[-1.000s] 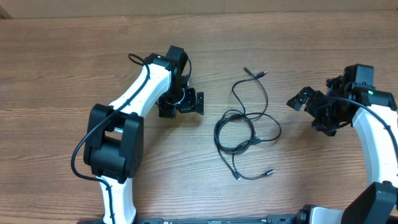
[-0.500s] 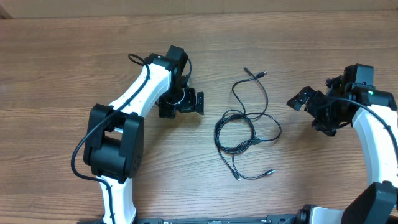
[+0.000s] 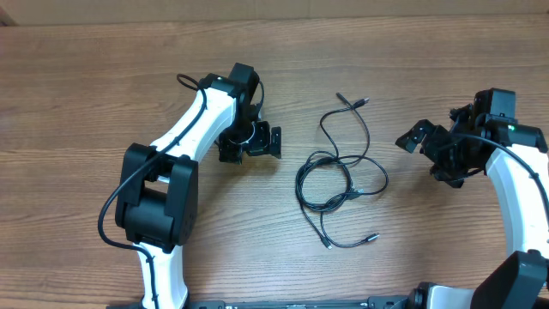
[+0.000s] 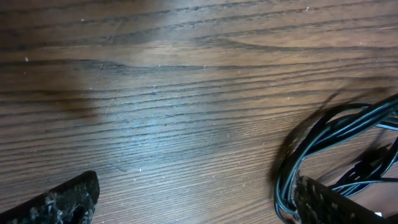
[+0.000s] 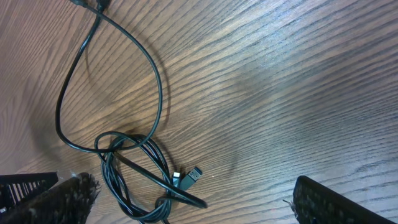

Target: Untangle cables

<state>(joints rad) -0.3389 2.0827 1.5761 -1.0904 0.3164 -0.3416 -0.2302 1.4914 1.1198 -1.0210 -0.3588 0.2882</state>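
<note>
The cables (image 3: 349,180) are thin black cords lying looped and intertwined on the wooden table, between the two arms. Plug ends (image 3: 353,102) point away at the far side, and others (image 3: 371,238) lie at the near side. My left gripper (image 3: 253,148) stands open to the left of the tangle, apart from it. In the left wrist view, bare wood lies between the fingertips (image 4: 62,200) and the cable loop (image 4: 323,140) curves past the right finger. My right gripper (image 3: 429,154) is open to the right of the tangle. Its view shows the loops (image 5: 127,171) and two plugs (image 5: 189,177) near its left finger.
The wooden table (image 3: 86,103) runs under everything, with its far edge (image 3: 274,19) against a pale wall. The left arm's black base joint (image 3: 154,202) and white link stand near the front left. The right arm's white link (image 3: 523,197) curves down at the right edge.
</note>
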